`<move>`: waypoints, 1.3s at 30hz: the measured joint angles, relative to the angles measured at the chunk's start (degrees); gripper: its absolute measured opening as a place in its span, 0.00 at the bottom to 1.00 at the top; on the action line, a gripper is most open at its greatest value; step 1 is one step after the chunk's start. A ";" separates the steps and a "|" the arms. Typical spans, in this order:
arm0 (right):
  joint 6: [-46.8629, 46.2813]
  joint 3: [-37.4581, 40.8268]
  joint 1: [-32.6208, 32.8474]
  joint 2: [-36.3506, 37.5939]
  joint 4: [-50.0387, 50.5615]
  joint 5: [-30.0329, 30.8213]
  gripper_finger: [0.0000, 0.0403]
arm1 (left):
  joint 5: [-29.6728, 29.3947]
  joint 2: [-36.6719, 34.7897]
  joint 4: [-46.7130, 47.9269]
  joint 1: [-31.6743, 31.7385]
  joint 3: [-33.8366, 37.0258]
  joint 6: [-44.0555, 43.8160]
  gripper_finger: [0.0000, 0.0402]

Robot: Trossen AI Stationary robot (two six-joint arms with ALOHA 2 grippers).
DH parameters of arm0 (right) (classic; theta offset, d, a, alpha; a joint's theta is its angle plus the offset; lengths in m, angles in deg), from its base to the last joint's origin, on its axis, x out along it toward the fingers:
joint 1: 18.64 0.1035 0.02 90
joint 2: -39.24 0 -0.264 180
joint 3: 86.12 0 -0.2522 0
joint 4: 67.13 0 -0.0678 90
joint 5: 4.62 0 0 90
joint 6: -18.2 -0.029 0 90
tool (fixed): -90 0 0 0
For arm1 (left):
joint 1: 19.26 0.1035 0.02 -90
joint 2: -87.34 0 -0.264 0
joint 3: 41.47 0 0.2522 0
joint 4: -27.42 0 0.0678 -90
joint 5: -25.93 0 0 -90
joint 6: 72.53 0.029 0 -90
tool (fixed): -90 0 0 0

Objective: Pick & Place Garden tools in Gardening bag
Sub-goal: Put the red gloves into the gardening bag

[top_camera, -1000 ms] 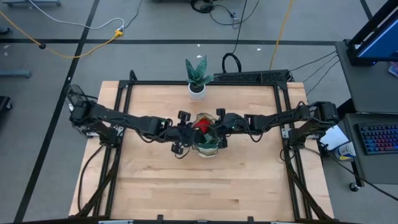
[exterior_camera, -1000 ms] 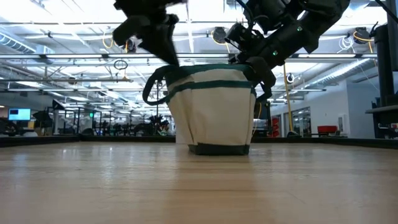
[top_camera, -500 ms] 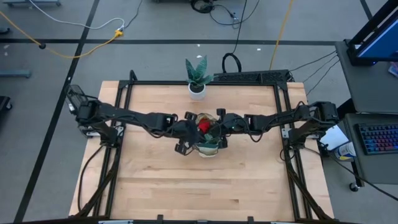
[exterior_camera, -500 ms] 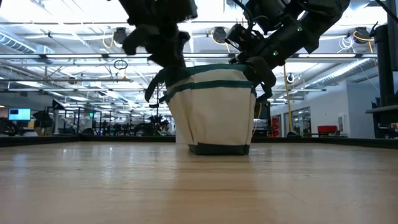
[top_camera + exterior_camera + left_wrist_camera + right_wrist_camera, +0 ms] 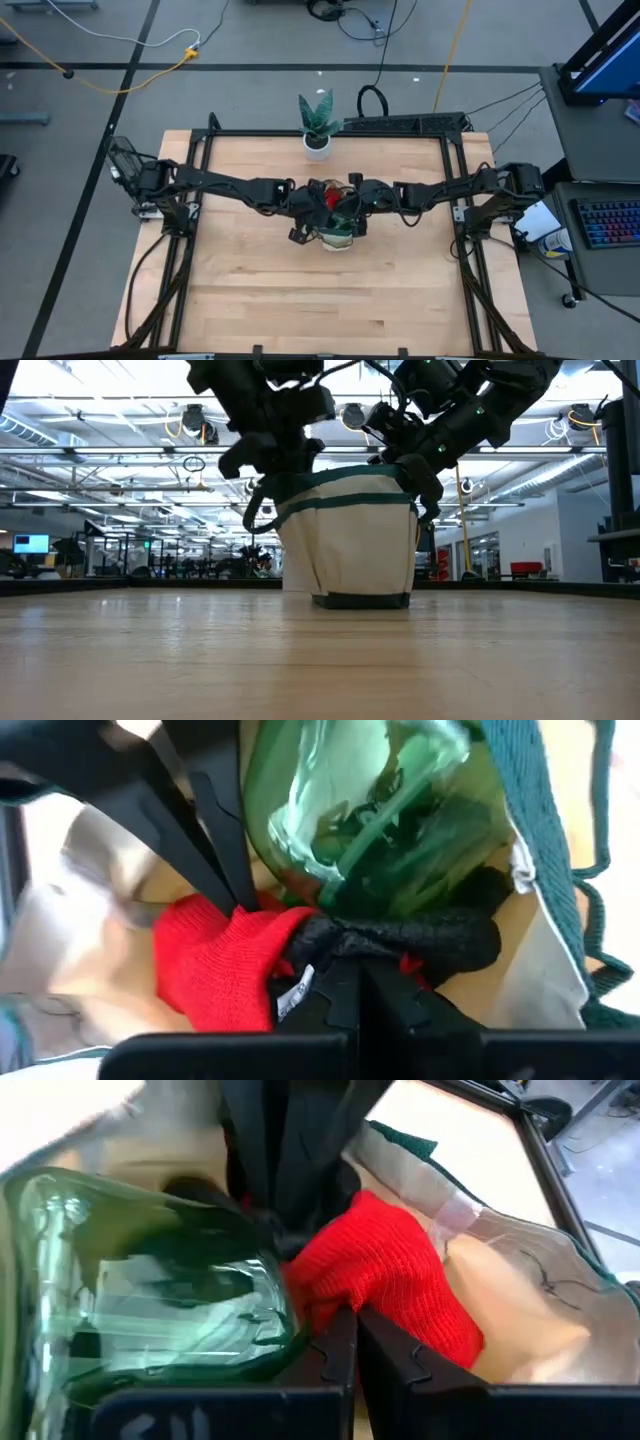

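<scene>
- Gardening bag (image 5: 336, 232) stands upright at mid-table, mouth up, both arms meeting over it.
- Left gripper (image 5: 345, 982) sits inside the mouth, fingers clenched on the red-and-black knit item (image 5: 215, 970), which lies straight ahead of it, pressed against the green spray bottle (image 5: 385, 820).
- Right gripper (image 5: 355, 1342) comes in from the opposite side, fingers clenched; I cannot tell whether it pinches the red cloth or only touches it.
- Judged: the bag holds bottle and knit item; the left need only let go.
- White-potted plant (image 5: 318, 122) stands well beyond, at the far edge.
</scene>
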 joint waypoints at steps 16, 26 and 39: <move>-0.20 -0.09 0.14 0.00 -0.25 -2.52 0.00 | 0.65 0.76 1.10 0.49 0.15 -0.25 0.05; 0.14 -0.09 0.33 -0.02 -1.39 -1.50 0.10 | -7.17 -3.52 3.43 -3.38 0.31 -0.81 0.06; 3.04 -0.11 2.45 -0.02 -2.42 7.05 0.33 | -17.34 -4.46 6.14 -7.08 0.17 -5.88 0.37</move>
